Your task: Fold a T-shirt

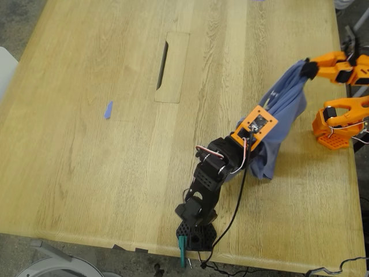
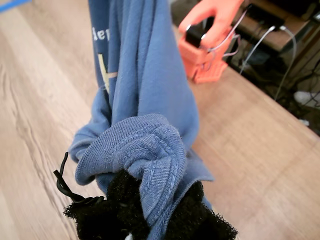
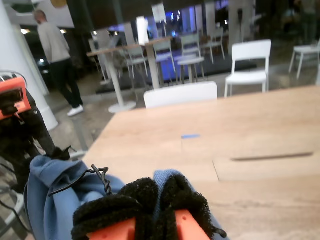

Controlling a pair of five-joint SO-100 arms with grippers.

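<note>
My first claw [image 2: 150,220] pinches T-shirt [image 2: 145,100] hem; my second claw [image 3: 145,210] clamps T-shirt above wooden table [image 1: 86,115].

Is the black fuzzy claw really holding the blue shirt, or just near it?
Touching. In the first wrist view, my first gripper has its black padded jaws pinched on a bunched ribbed edge of the T-shirt.

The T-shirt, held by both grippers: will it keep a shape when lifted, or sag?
The T-shirt probably sags: it hangs limp between my first gripper and my second gripper. Its bunched ribbed edge suggests soft, stretchy cloth. It looks light, and the padded fingertips likely limit slipping.
</note>
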